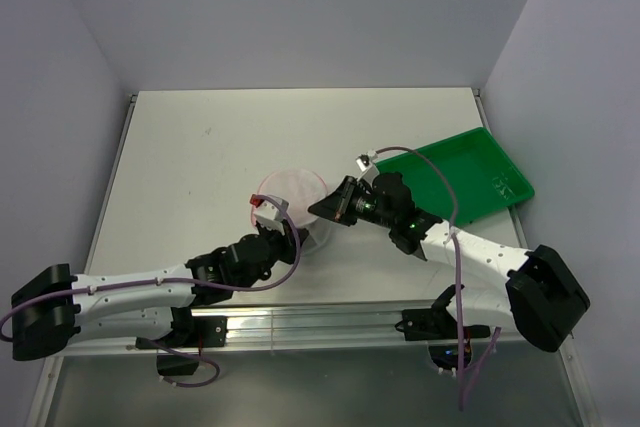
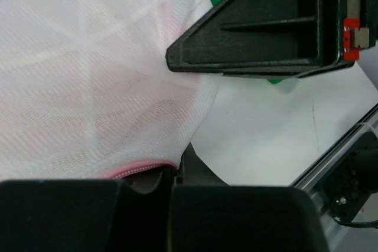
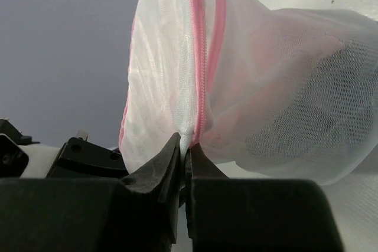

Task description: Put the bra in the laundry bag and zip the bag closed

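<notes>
The white table [image 1: 200, 167] carries 2 things: the laundry bag [image 1: 295, 192] (mid-table) and a green tray [image 1: 480, 172] at right.

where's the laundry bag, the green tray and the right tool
laundry bag [image 3: 283, 98], right wrist view, mesh side wall
green tray [image 1: 480, 172], top view, bare floor
right tool [image 3: 185, 149], right wrist view, between fingertips

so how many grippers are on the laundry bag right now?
2. The left gripper clamps the pink rim of the laundry bag, near side; the right gripper pinches the zipper seam on the side toward the green tray.
</notes>
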Action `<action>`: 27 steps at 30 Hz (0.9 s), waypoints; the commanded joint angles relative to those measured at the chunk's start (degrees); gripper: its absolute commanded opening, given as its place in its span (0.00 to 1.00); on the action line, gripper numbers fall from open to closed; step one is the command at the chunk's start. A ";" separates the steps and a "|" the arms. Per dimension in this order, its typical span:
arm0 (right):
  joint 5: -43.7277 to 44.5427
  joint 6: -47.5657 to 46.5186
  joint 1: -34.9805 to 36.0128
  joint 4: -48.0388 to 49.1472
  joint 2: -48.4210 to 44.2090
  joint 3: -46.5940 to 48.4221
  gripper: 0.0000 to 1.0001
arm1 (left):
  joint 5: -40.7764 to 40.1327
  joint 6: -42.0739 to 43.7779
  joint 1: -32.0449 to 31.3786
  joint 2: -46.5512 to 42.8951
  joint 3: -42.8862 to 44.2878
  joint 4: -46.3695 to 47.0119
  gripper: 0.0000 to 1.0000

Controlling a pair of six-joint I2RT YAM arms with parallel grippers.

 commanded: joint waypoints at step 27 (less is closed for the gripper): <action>23.66 -33.95 -5.61 -28.37 12.67 24.58 0.00 | 27.18 1.21 6.94 10.79 5.46 1.69 0.00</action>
